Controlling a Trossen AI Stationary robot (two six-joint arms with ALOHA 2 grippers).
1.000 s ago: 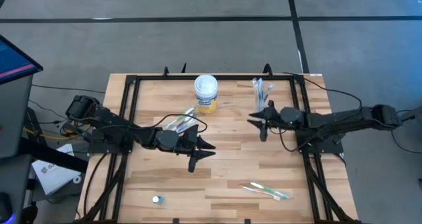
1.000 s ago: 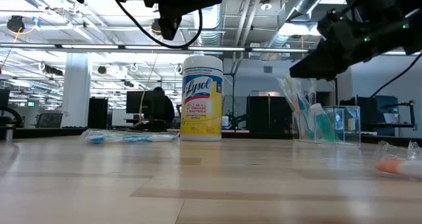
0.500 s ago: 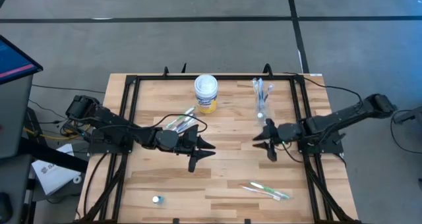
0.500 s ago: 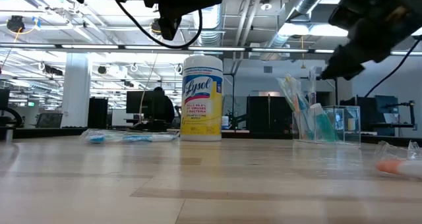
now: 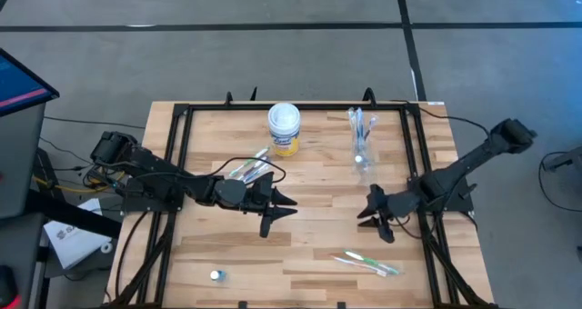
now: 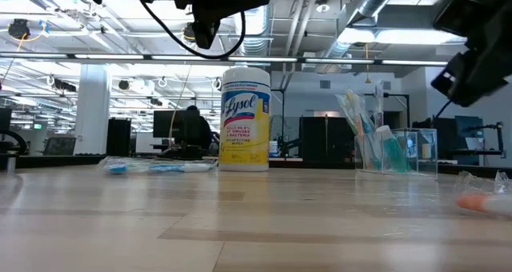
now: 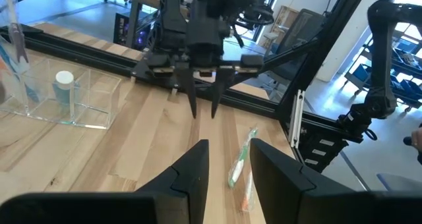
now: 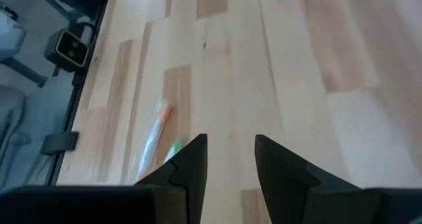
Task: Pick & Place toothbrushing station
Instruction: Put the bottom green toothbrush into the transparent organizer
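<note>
With the right gripper (image 5: 376, 221) empty, fingers apart, above the toothbrushes (image 5: 366, 263) lying at the table's (image 5: 318, 182) near right, we judge a shallow descent may nudge them aside; the left gripper (image 5: 275, 211), fingers apart, waits mid-table.

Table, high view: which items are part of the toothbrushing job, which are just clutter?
Job:
clear holder with toothbrushes
packaged toothbrushes near left arm
loose toothbrushes by front edge
small cap-like item, front left

Lying about:
yellow-labelled wipes canister
</note>
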